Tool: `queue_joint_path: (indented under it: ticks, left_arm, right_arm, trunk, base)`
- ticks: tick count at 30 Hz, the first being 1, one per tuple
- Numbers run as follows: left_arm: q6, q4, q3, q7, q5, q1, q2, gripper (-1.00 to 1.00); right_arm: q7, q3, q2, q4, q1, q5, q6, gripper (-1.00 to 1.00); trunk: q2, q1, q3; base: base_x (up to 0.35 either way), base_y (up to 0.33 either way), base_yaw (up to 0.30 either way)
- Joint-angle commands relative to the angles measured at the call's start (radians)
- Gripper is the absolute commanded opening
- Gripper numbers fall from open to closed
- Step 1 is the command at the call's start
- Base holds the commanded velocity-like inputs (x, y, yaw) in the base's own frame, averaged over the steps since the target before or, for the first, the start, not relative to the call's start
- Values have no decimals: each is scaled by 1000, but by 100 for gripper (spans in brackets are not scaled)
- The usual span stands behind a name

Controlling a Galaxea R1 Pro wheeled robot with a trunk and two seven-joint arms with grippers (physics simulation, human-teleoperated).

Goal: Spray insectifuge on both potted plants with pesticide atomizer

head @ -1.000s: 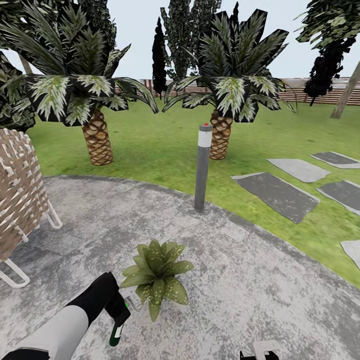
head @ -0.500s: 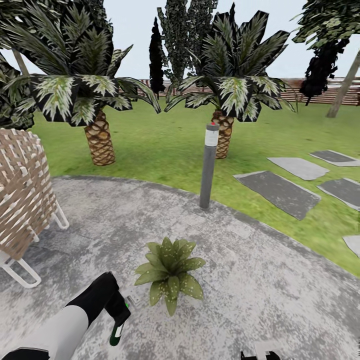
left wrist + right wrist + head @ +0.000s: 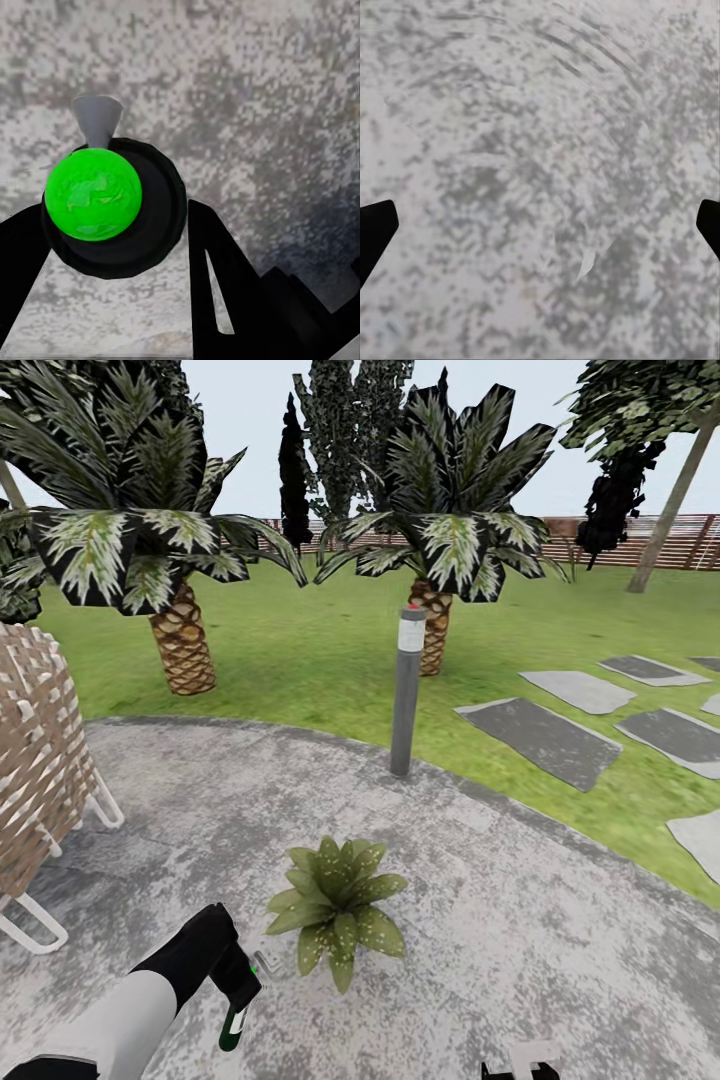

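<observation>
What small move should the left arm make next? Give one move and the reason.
Probably swing the left gripper slightly toward the potted plant so the nozzle faces the leaves, then spray. It holds the pesticide atomizer between its fingers, beside the plant on the paved patch.

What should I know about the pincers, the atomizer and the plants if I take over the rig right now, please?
Left pincer: shut on the pesticide atomizer, held low over the paved patch, its pale nozzle toward the potted plant.
Right pincer: open, holding nothing, over bare paving.
Done: atomizer picked up and brought close beside one plant.
Left: whether this plant has been sprayed cannot be told; cover it fully, then find and spray the second potted plant.
</observation>
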Motion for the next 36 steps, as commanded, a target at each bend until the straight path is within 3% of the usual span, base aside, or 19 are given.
queue_joint_path:
  ticks: [1,9,17,20,21,22,24,29,32,36]
  left_arm:
    - [4,-2,-4,-6,-4,0,1,-100]
    - [3,-2,-5,-6,-4,0,-1,-100]
    - [9,-41,-7,-11,-7,-12,3,-100]
    - [9,-51,-7,-31,-5,-23,53,-100]
    - [9,-52,-8,-75,-6,-39,78,-100]
    - [8,-52,-10,-133,-10,-63,97,-100]
    - [8,-53,-13,-173,-19,-89,107,-100]
    - [6,-54,-20,-186,-56,-91,103,-100]
    - [7,-53,-28,-189,-111,-88,97,-100]
    - [8,-42,-25,-189,-117,-86,95,-100]
  right_arm:
    - [-2,9,1,1,-1,-9,-3,100]
    - [-1,8,1,1,-1,-10,-3,100]
    - [-2,8,1,1,-1,-9,-3,100]
    - [-2,8,1,1,-1,-9,-3,100]
    - [-1,9,1,2,-1,-9,-3,100]
    - [0,9,0,4,-1,-8,-3,100]
    - [0,10,-1,6,-1,-8,-3,100]
    - [0,10,-2,6,-1,-8,-3,100]
    - [-1,8,-1,1,-1,-9,-3,100]
    - [-2,8,0,1,-1,-11,-3,100]
  trunk:
    - [0,0,-1]
    - [0,0,-1]
    - [0,0,-1]
    - [0,0,-1]
    - [0,0,-1]
    - [0,0,-1]
    - [0,0,-1]
    - [0,0,-1]
    - [0,0,-1]
    - [0,0,1]
  base:
    - [0,295,0]
    - [-29,288,-145]
    - [-16,31,-109]
    - [0,0,-1]
    - [0,0,0]
    - [0,0,0]
    - [0,0,0]
    - [0,0,0]
    - [0,2,-51]
    - [4,209,-256]
